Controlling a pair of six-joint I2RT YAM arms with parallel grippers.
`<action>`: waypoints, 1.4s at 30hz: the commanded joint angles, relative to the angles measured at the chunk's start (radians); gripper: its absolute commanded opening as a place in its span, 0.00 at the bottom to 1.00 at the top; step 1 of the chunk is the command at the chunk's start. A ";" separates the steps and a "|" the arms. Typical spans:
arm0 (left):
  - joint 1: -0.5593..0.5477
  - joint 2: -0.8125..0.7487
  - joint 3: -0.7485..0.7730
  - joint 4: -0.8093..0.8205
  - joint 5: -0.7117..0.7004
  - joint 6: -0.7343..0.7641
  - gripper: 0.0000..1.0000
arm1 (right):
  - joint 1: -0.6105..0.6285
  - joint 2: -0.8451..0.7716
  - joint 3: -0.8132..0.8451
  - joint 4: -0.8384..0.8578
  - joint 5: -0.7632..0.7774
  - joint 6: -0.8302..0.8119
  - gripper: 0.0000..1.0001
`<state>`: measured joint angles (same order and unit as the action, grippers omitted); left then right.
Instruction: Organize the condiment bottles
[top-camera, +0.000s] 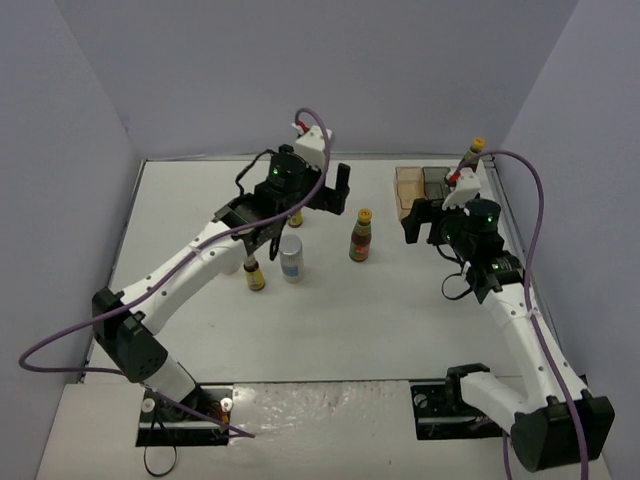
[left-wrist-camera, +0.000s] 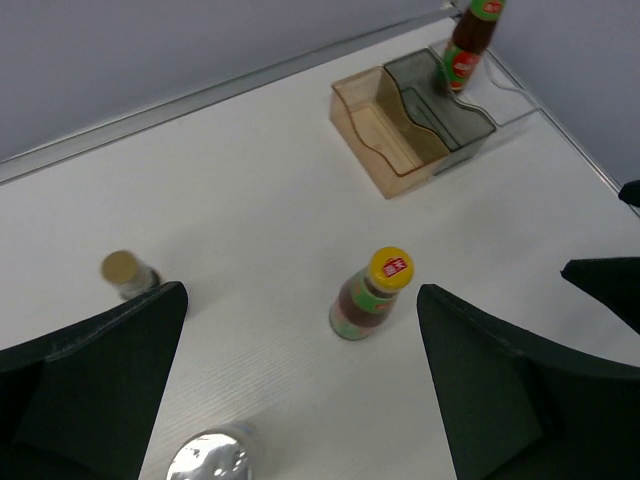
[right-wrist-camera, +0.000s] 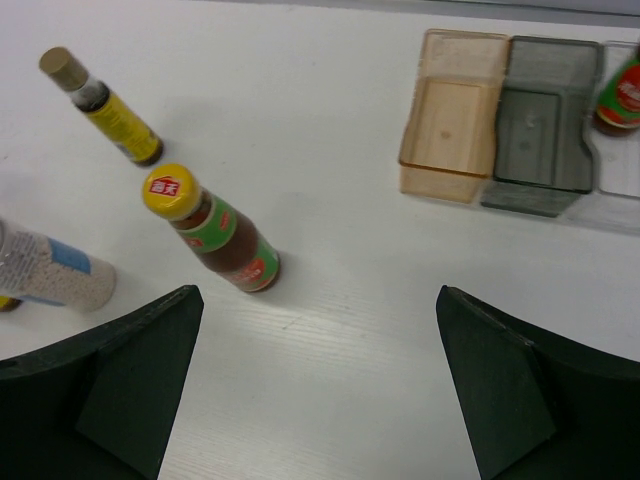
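Note:
A dark red condiment bottle (top-camera: 362, 236) with a yellow cap stands mid-table, also in the left wrist view (left-wrist-camera: 370, 295) and the right wrist view (right-wrist-camera: 215, 235). A second red bottle (left-wrist-camera: 468, 45) stands in the tray's far compartment. A silver-lidded shaker (top-camera: 291, 258) and a small yellow-labelled bottle (top-camera: 254, 272) stand left of centre. Another tan-capped bottle (right-wrist-camera: 105, 105) stands further back. My left gripper (top-camera: 320, 198) hovers open above the table, holding nothing (left-wrist-camera: 300, 330). My right gripper (top-camera: 418, 218) is open and holds nothing (right-wrist-camera: 320, 320); it is near the tray.
The compartment tray (top-camera: 410, 185) sits at the back right, with an orange section (right-wrist-camera: 450, 115), a grey section (right-wrist-camera: 545, 125) and a clear one (right-wrist-camera: 620, 185). Grey walls close in the back and both sides. Purple cables loop off both arms.

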<state>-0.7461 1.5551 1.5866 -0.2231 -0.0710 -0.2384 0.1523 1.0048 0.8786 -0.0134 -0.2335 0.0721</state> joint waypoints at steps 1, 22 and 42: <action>0.122 -0.221 -0.090 -0.101 -0.078 -0.063 0.97 | 0.135 0.098 0.058 0.126 0.080 -0.040 1.00; 0.484 -0.868 -0.665 -0.272 -0.264 -0.021 0.97 | 0.317 0.455 0.020 0.488 0.160 -0.054 0.91; 0.485 -0.900 -0.794 -0.182 -0.291 0.004 0.97 | 0.289 0.418 0.084 0.402 0.191 -0.107 0.00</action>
<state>-0.2676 0.6514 0.7712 -0.4792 -0.3378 -0.2546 0.4635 1.5291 0.8782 0.4364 -0.0665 0.0041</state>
